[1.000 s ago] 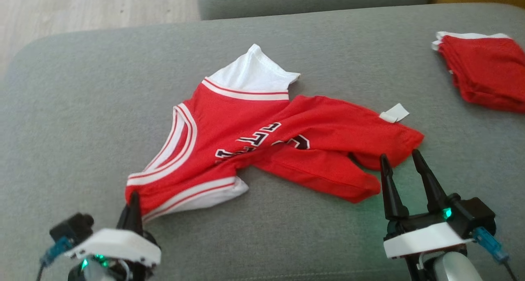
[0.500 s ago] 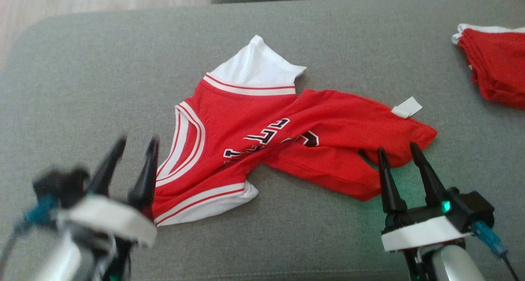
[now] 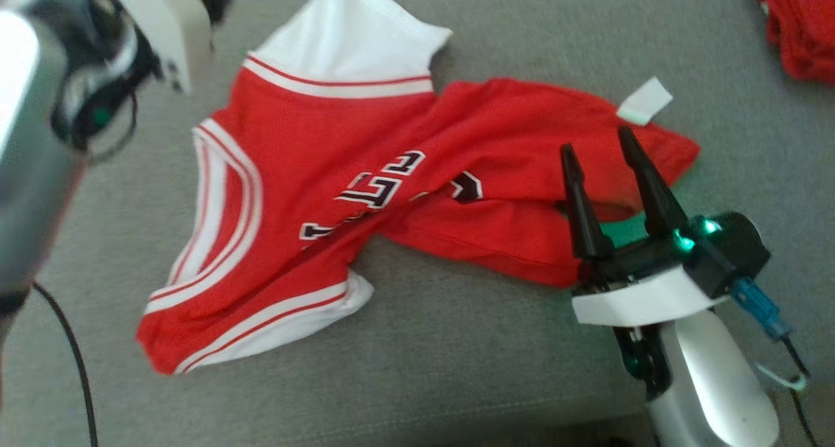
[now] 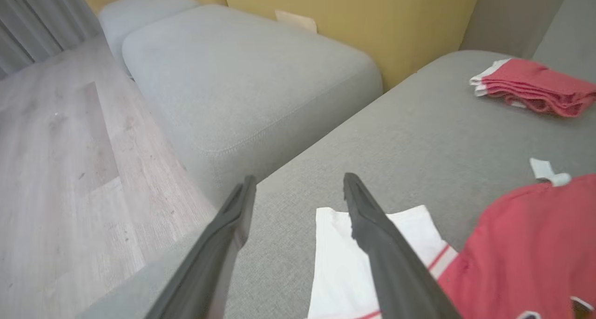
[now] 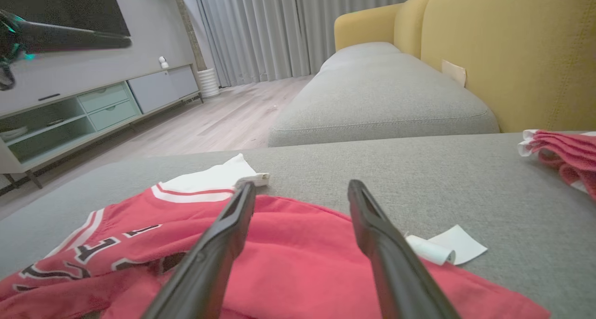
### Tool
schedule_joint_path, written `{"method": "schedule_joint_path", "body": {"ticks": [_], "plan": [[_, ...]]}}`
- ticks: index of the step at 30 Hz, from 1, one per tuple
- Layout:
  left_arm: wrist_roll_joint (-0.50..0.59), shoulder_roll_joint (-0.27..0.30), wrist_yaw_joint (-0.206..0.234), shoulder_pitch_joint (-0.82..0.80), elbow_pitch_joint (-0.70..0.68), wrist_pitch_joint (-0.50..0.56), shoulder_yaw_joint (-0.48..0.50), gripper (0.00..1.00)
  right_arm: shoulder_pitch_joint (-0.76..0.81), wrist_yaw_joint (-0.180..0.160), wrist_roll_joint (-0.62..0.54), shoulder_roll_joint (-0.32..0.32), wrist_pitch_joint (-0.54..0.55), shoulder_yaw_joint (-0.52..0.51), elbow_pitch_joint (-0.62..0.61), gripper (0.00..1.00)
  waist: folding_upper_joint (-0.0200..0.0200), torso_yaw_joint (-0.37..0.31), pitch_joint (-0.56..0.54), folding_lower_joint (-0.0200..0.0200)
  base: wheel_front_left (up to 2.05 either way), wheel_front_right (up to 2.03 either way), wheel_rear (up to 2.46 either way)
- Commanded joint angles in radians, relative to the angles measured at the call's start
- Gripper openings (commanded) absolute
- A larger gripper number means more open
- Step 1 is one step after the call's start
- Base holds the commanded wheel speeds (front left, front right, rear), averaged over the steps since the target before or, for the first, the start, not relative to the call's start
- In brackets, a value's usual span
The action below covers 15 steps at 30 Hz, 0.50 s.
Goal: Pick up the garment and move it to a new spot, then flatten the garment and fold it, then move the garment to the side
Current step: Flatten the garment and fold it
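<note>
The garment (image 3: pixel 326 147) is a red jersey with white trim and black lettering. It lies crumpled on the grey sofa cushion (image 3: pixel 456 355), its lower half twisted to the right. A white tag (image 3: pixel 644 100) sticks out at its right end. My right gripper (image 3: pixel 597 143) stands open over that right end, with nothing between its fingers; the right wrist view shows the red cloth (image 5: pixel 288 254) just beneath them. My left arm (image 3: pixel 39 107) is blurred at the upper left. The left gripper (image 4: pixel 298 181) is open and empty above the white sleeve (image 4: pixel 335 263).
A stack of folded red garments (image 3: pixel 799 29) lies at the cushion's far right. Beyond the cushion's far edge stand a second grey cushion (image 4: pixel 233 77), a yellow backrest (image 4: pixel 354 16) and wooden floor (image 4: pixel 56 146). Bare grey cushion lies in front of the garment.
My left gripper opened, let go of the garment's near-left corner and swung up toward the far left. The head camera dipped closer. The right gripper stayed open.
</note>
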Motion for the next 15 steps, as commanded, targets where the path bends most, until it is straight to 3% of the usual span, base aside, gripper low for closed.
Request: {"method": "schedule_joint_path", "body": {"ticks": [1,9,15], "plan": [[-0.002,0.025,-0.004,-0.077,0.045,-0.008,0.027,1.00,-0.020,-0.002,0.003,-0.003,-0.004,0.035,-0.041,1.00,0.0000,-0.080,0.091,-0.0001,0.00,0.00,0.00],[-0.076,0.000,-0.006,-0.260,0.342,-0.018,-0.128,1.00,-0.043,-0.002,0.012,-0.003,-0.004,0.062,-0.091,1.00,0.0000,-0.148,0.184,-0.0001,0.00,0.00,0.00],[-0.104,0.022,-0.007,-0.328,0.433,-0.001,-0.240,1.00,-0.048,-0.002,0.029,-0.003,-0.004,0.069,-0.109,1.00,0.0000,-0.181,0.202,-0.0001,0.00,0.00,0.00]]}}
